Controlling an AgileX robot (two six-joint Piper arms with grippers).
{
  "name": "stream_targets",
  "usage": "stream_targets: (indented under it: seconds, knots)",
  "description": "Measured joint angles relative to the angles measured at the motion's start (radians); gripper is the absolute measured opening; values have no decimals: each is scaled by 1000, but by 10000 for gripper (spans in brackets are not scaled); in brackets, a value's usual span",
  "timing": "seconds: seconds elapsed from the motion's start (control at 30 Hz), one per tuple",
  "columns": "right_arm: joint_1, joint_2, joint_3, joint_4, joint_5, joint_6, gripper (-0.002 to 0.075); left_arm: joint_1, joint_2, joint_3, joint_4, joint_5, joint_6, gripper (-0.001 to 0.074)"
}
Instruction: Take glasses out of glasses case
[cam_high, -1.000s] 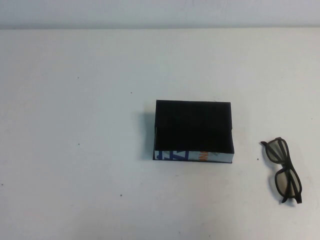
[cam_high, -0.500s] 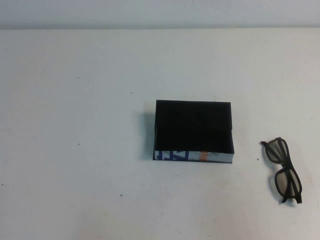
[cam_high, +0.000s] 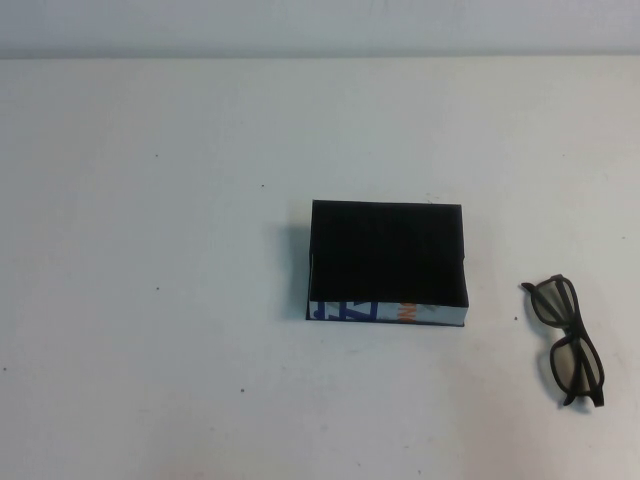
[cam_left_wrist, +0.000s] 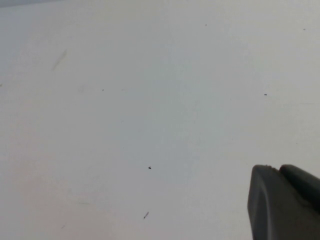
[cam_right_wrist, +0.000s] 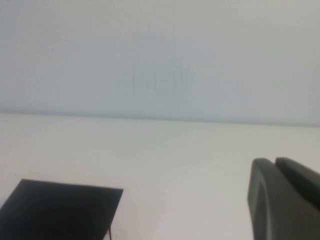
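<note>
Dark-framed plastic glasses lie on the white tabletop right of the black rectangular glasses case, long axis running near-to-far, nearer the right end effector than the left end effector; the glasses and the case are apart.

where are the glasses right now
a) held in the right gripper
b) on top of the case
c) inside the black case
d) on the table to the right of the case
d: the glasses lie on the table, apart from the glasses case, on its right; neither gripper shows in the high view.
</note>
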Motion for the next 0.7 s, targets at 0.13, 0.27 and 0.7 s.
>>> stream_targets:
  seconds: [0.13, 0.27, 0.7]
  knots:
    - [0, -74, 124, 20, -18, 0, -16, 0, 0, 0, 0, 0, 0, -4]
    - [-13, -169, 214, 31, 7, 10, -16, 0, 0, 0, 0, 0, 0, -4]
    - [-98, -336, 319, 49, 137, 52, -16, 0, 0, 0, 0, 0, 0, -4]
